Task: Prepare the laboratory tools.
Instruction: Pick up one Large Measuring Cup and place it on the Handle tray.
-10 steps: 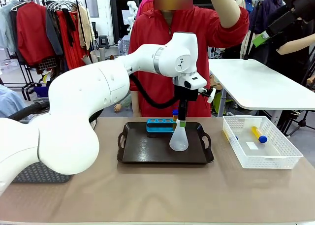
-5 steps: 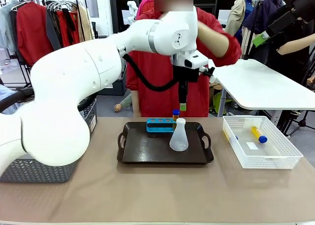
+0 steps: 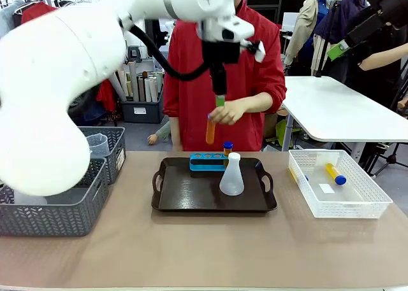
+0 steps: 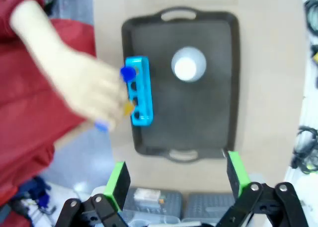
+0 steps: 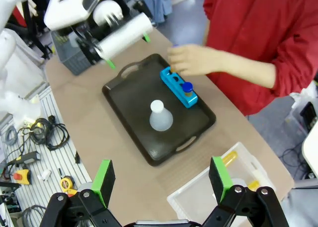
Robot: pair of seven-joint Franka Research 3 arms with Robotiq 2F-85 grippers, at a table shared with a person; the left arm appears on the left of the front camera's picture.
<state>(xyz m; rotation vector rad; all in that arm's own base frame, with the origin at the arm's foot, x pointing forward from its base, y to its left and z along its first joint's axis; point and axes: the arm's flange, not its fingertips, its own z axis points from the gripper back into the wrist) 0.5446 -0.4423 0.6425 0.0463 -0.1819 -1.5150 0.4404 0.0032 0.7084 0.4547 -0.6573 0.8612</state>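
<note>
Tan table (image 3: 191, 253), dark tray (image 3: 185, 195) at frame centre carrying blue tube rack (image 3: 205, 162) with one capped tube (image 3: 227, 148) standing in it, conical flask (image 3: 232, 176) at the rack's right end. Person's hand (image 3: 224, 113) above the rack holds an orange tube (image 3: 210, 130) upright; measuring beaker (image 3: 95, 144) sits in the grey basket (image 3: 57, 218) at left. Left gripper (image 4: 176, 175) is high over the tray, jaws apart and empty; right gripper (image 5: 161, 177) jaws apart, empty.

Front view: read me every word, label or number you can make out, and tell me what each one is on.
No text can be read here.
The white sticker on the grey basket: too small to read.
The white slip in the white mesh bin: no print can be made out.
</note>
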